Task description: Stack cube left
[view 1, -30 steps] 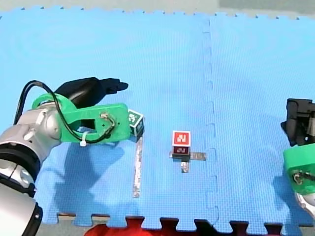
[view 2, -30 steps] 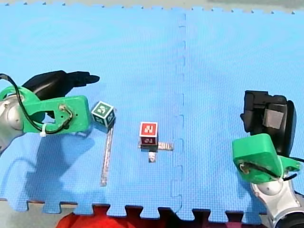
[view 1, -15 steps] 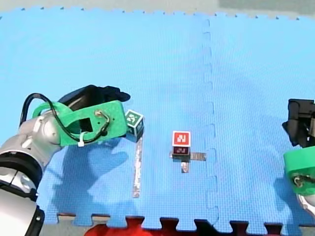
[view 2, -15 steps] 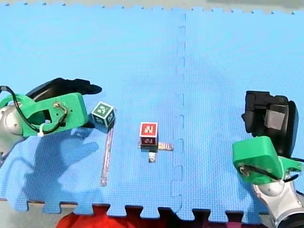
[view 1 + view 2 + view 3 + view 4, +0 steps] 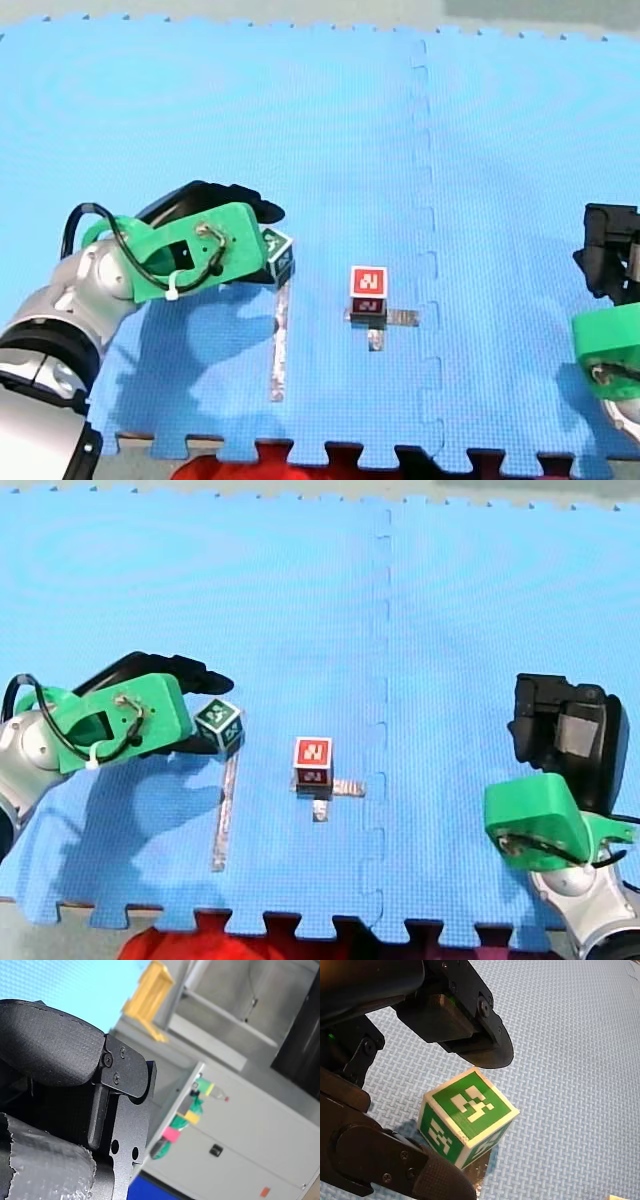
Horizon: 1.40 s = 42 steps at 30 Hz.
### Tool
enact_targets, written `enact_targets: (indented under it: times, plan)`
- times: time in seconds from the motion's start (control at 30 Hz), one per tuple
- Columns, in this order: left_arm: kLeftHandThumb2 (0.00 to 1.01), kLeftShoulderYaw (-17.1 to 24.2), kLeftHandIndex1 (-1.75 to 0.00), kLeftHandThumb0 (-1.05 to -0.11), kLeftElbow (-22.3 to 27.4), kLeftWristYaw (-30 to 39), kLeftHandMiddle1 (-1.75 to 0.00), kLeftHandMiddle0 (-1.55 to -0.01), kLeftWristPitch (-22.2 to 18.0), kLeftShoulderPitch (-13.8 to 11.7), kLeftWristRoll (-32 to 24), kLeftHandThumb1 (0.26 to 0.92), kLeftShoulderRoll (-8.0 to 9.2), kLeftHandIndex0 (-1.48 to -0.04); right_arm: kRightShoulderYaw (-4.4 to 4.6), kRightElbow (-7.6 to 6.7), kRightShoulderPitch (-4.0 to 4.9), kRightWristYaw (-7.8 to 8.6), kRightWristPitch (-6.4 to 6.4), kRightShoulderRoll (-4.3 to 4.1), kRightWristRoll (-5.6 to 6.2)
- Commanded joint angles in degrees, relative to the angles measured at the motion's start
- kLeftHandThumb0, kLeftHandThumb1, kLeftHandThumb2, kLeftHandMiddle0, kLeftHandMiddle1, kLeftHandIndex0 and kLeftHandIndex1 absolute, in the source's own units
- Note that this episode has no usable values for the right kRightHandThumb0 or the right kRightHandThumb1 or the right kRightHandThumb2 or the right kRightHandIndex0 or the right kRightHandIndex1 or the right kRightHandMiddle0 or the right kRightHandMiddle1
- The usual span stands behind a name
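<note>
- The blue foam mat (image 5: 200, 100) covers the work surface.
- The left hand (image 5: 205, 198) is at the mat's left, fingers (image 5: 470, 1035) bracketing the green cube (image 5: 219, 726) without clamping it (the upper one clearly stands off).
- The right hand (image 5: 560, 738) is at the right edge; I cannot tell if it is open or closed.
- The green cube sits on the mat at the far end of a tape strip (image 5: 225, 815), well apart from the red cube (image 5: 313, 761).

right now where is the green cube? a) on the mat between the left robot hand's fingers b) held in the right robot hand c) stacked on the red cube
a: the green cube sits on the mat between the fingers of the left robot hand, apart from the red cube; the right robot hand is at the mat's right edge, holding nothing.
</note>
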<state>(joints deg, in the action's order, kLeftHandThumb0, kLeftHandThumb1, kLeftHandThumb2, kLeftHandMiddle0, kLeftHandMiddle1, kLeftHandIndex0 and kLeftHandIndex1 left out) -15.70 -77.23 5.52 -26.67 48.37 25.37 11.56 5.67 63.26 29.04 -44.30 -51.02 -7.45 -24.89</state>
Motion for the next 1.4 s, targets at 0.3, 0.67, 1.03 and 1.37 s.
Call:
enact_targets:
  times: [0.3,0.67,1.03,1.37]
  plan:
    - [0.00,-0.84,0.00,-0.672,-0.05,-1.35,-0.97,-0.93,-1.65,-0.14,1.42,0.679,-0.65,-0.77,-0.03,0.65,-0.28,-0.11,-1.00,-0.46,0.50]
    - [0.00,-5.58,0.00,-0.690,0.04,-5.83,-1.67,-0.83,-1.52,1.02,7.16,0.675,0.73,-0.59,-1.25,0.31,-0.77,2.65,-2.25,0.05,3.10]
    - [0.00,-13.71,0.00,-0.726,-0.10,-12.83,-1.75,-0.87,2.89,3.29,16.38,0.682,1.96,-0.45,-2.04,-0.39,-1.11,3.96,-2.93,0.32,3.86]
    - [0.00,-15.33,0.00,-0.823,-0.22,-10.35,-1.75,-0.84,6.54,4.10,16.94,0.688,2.56,-0.27,-2.02,-1.43,-1.40,3.64,-3.12,0.27,2.93]
